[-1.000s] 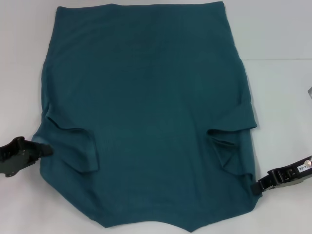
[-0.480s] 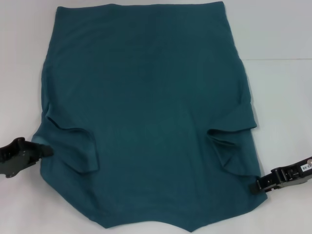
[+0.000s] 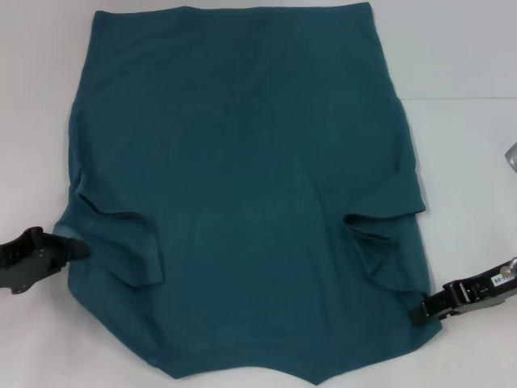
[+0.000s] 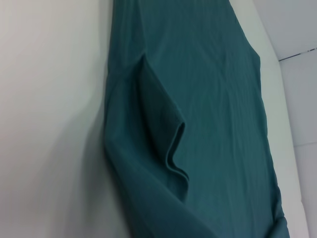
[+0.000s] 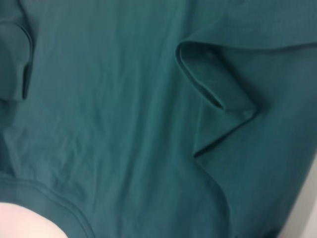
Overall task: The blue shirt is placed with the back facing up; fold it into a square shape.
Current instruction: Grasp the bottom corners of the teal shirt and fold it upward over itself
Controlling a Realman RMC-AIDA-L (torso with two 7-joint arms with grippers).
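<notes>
The blue shirt (image 3: 242, 162) lies flat on the white table (image 3: 468, 202), its hem at the far end and its collar edge nearest me. Both short sleeves are folded inward over the body, the left sleeve (image 3: 133, 246) and the right sleeve (image 3: 380, 234). My left gripper (image 3: 79, 249) is low at the shirt's left edge, beside the folded sleeve, its tip touching the cloth. My right gripper (image 3: 418, 312) meets the shirt's near right corner. The left wrist view shows the blue shirt (image 4: 213, 99) with its sleeve fold. The right wrist view is filled by the blue shirt (image 5: 124, 99).
A seam line (image 3: 460, 99) crosses the table at the far right. A small grey object (image 3: 510, 155) pokes in at the right edge. Bare white table lies on both sides of the shirt.
My right gripper has slid a little left, up against the shirt's near right corner. The left gripper has stayed where it was. The shirt lies as before.
</notes>
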